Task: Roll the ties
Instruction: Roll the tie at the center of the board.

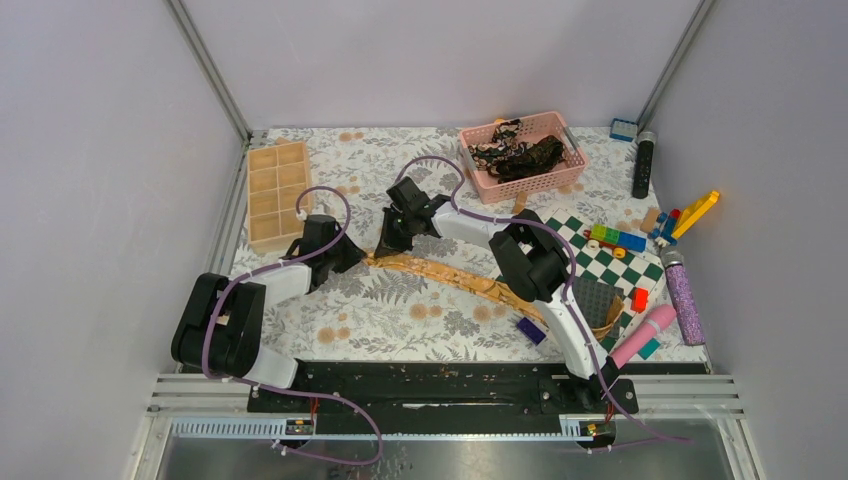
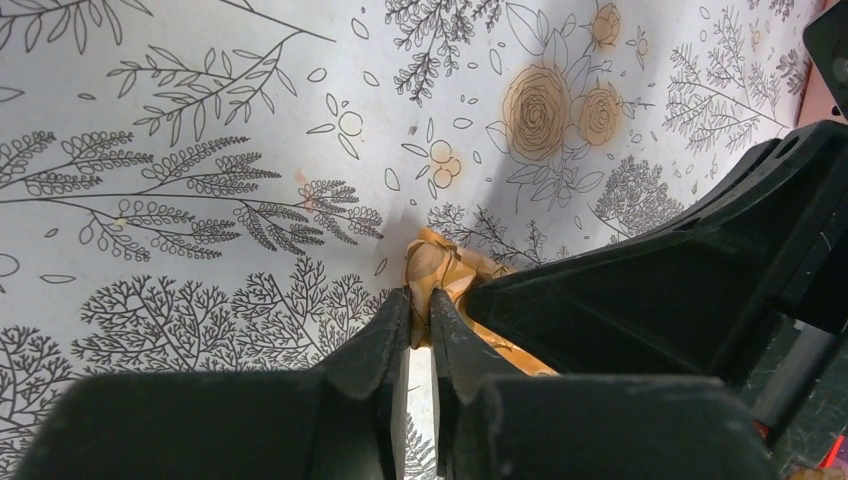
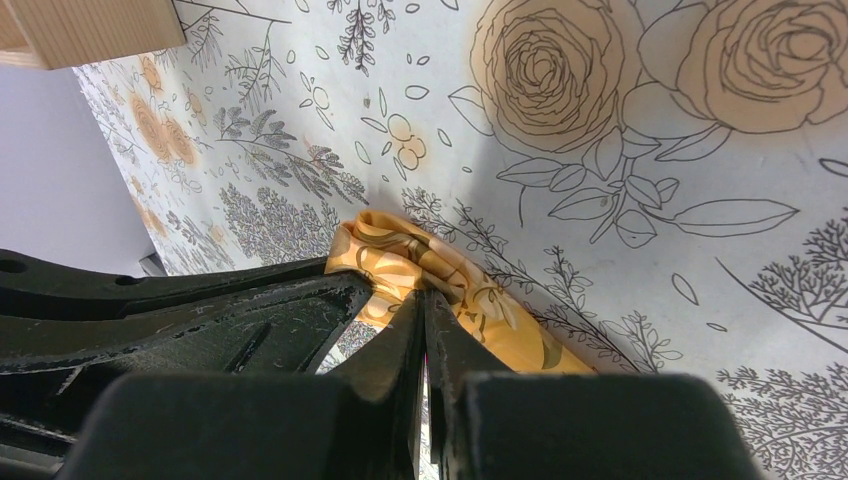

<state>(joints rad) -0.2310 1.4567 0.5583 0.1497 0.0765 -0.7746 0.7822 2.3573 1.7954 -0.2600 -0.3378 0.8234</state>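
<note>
One golden tie (image 1: 452, 273), long axis left to near-right

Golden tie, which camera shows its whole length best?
Top external: the golden tie shows nearly full length there, stretched across the table. Both wrist views show only its bunched end, close up.

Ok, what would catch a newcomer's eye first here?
The gold tie lies stretched diagonally across the floral table, and the left gripper and right gripper both pinch its crumpled left tip. Next comes the pink basket at the back, holding dark ties.
</note>
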